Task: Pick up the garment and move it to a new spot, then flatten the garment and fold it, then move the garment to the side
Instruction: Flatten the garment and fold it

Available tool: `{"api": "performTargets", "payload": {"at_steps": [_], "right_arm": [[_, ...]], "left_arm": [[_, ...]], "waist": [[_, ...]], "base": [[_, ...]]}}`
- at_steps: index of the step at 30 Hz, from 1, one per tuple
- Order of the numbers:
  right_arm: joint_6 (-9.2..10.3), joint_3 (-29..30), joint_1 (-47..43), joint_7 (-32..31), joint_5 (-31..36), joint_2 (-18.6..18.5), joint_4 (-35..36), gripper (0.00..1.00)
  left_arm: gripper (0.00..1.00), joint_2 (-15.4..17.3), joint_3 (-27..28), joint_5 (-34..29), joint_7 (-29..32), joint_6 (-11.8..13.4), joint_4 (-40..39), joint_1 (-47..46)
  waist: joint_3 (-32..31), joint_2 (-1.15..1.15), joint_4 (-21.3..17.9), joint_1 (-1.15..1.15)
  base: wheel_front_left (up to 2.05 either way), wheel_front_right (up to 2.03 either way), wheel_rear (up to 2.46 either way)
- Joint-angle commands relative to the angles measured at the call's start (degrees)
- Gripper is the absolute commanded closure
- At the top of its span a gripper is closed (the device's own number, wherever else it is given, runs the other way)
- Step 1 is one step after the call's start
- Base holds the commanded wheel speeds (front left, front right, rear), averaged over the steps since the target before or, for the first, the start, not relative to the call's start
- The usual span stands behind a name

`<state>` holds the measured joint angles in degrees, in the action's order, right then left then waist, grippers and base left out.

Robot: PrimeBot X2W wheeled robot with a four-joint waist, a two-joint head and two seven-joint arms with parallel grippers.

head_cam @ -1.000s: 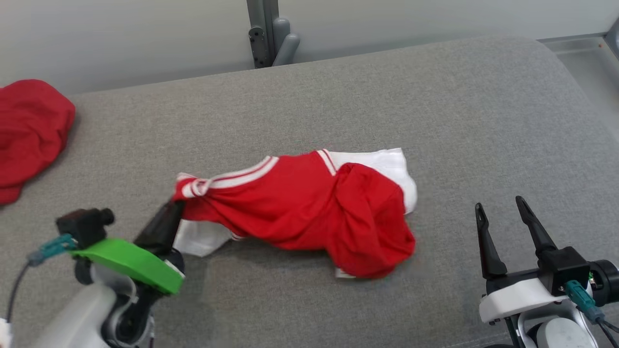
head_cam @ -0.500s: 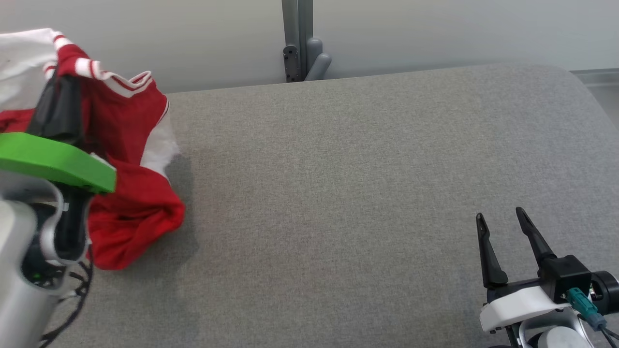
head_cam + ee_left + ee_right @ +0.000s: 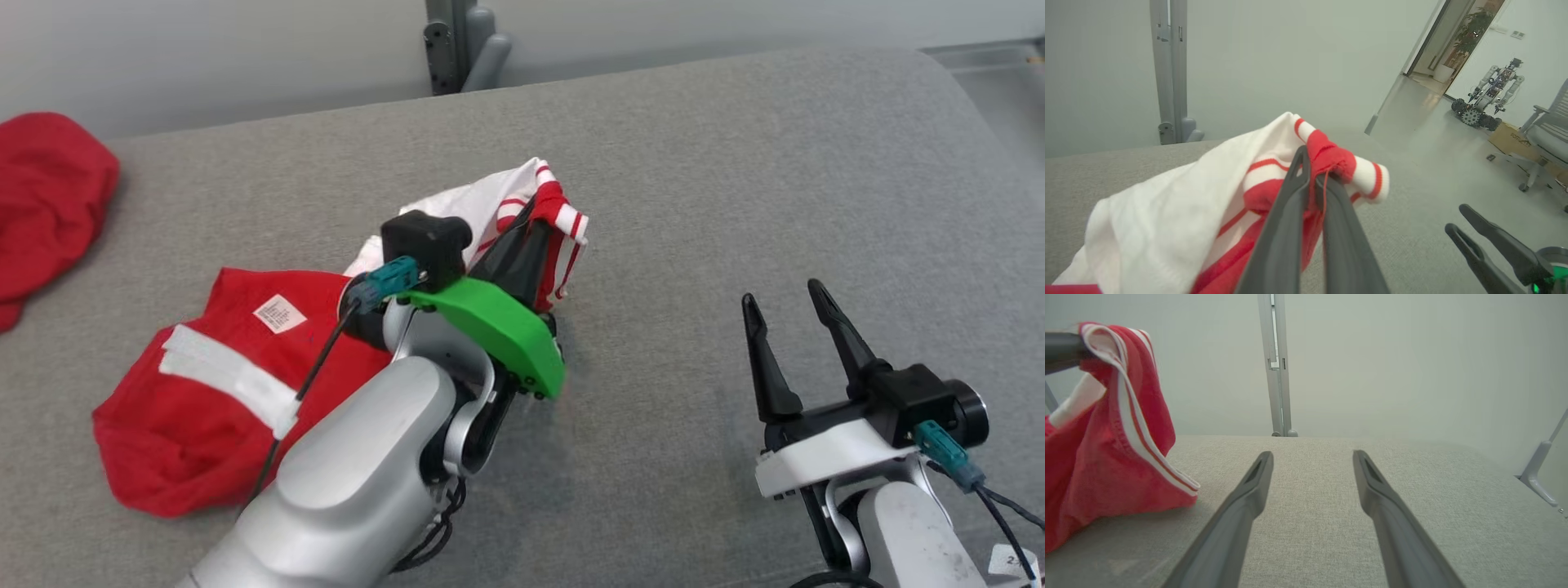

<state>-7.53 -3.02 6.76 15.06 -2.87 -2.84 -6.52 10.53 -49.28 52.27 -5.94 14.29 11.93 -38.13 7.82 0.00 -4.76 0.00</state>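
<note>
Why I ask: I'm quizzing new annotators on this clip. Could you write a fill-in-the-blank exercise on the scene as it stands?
1. The left gripper is ____ on the striped edge of the garment.
2. The right gripper stands ____ and holds nothing.
3. A separate red cloth lies on the grey surface at the robot's far ____.
4. The garment's white label faces ____.

Missing words: shut; open; left; up.

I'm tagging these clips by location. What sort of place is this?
Likely a robotics lab or office: a second wheeled robot stands near a doorway, beside an office chair and a cardboard box.
</note>
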Motion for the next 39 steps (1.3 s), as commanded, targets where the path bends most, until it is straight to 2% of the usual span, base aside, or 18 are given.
{"api": "performTargets", "payload": {"at_steps": [1, 2, 7, 13, 14, 15, 16, 17, 18, 25, 29, 32, 34, 39], "right_arm": [[0.08, -0.98, 2.14, 0.18, -1.23, -0.10, -0.11, 0.00], [0.08, -0.98, 2.14, 0.18, -1.23, -0.10, -0.11, 0.00], [0.08, -2.00, 4.16, 0.18, -3.57, -0.06, -0.04, 0.00], [0.08, -1.75, 3.65, 0.18, -5.45, -0.03, -0.11, 0.00], [0.08, -1.46, 3.34, 0.18, -5.55, -0.03, -0.07, 0.00], [0.08, -1.24, 3.09, 0.18, -5.60, -0.01, -0.27, 0.00], [0.08, -1.24, 2.97, 0.18, -5.52, 0.01, -0.50, 0.00], [0.08, -1.27, 3.02, 0.18, -5.45, 0.00, -0.59, 0.00], [0.08, -1.26, 3.04, 0.18, -5.39, -0.02, -0.70, 0.00], [0.08, 0.39, 3.04, 0.18, -4.23, -0.04, -0.61, 0.00], [0.08, 0.35, 2.96, 0.18, -3.60, -0.09, -0.53, 0.00], [0.08, 0.59, 2.32, 0.18, -3.08, -0.09, -0.50, 0.00], [0.08, 1.84, 1.15, 0.18, -2.25, -0.10, -0.20, 0.00], [0.08, 3.34, -0.89, 0.18, -1.15, -0.09, -0.01, 0.00]], "left_arm": [[1.00, -1.75, -0.96, -1.68, -0.42, -1.40, 4.23, -4.03], [1.00, -1.75, -0.96, -1.68, -0.42, -1.40, 4.23, -4.03], [1.00, -5.25, -2.27, -4.12, -1.33, -3.13, 12.88, -10.90], [1.00, -7.05, -6.29, -5.12, -3.20, -6.77, 18.03, -14.48], [1.00, -7.26, -7.12, -5.09, -3.95, -7.58, 18.59, -14.56], [1.00, -7.48, -8.87, -5.53, -4.58, -9.67, 18.59, -14.60], [0.94, -7.66, -10.38, -4.63, -5.30, -12.70, 18.13, -13.73], [0.39, -7.54, -11.13, -1.86, -5.51, -14.75, 17.62, -11.71], [0.00, -7.27, -12.45, -0.84, -4.75, -15.80, 18.06, -10.35], [0.00, -7.49, -20.44, 2.06, -1.80, -19.52, 18.55, -9.03], [0.00, -7.55, -21.81, 3.53, -2.65, -20.43, 15.55, -9.28], [0.00, -7.39, -20.47, 5.60, -5.10, -20.48, 12.61, -7.17], [0.00, -3.73, -18.29, 6.09, -7.00, -18.59, 9.71, -4.78], [0.00, 4.88, -12.51, 7.51, -8.32, -11.73, 4.42, 0.68]], "waist": [[5.10, 0.00, -7.83, 0.00], [5.10, 0.00, -7.83, 0.00], [8.19, 0.00, -14.49, 0.00], [10.55, 0.00, -19.96, 0.00], [10.77, 0.00, -20.26, 0.00], [10.98, 0.00, -20.44, 0.00], [11.14, 0.00, -20.56, 0.00], [11.25, 0.00, -20.66, 0.00], [11.30, 0.00, -20.66, 0.00], [10.95, 0.00, -17.42, 0.00], [10.14, 0.00, -14.89, 0.00], [9.28, 0.00, -13.19, 0.00], [8.13, 0.00, -11.16, 0.00], [7.03, 0.00, -7.59, 0.00]], "base": [[0.00, 0.00, 0.00], [0.00, 0.00, 0.00], [0.00, 0.00, 0.00], [0.00, 0.00, 0.00], [0.00, 0.00, 0.00], [0.00, 0.00, 0.00], [0.00, 0.00, 0.00], [0.00, 0.00, 0.00], [0.00, 0.00, 0.00], [0.00, 0.00, 0.00], [0.00, 0.00, 0.00], [0.00, 0.00, 0.00], [0.00, 0.00, 0.00], [0.00, 0.00, 0.00]]}}
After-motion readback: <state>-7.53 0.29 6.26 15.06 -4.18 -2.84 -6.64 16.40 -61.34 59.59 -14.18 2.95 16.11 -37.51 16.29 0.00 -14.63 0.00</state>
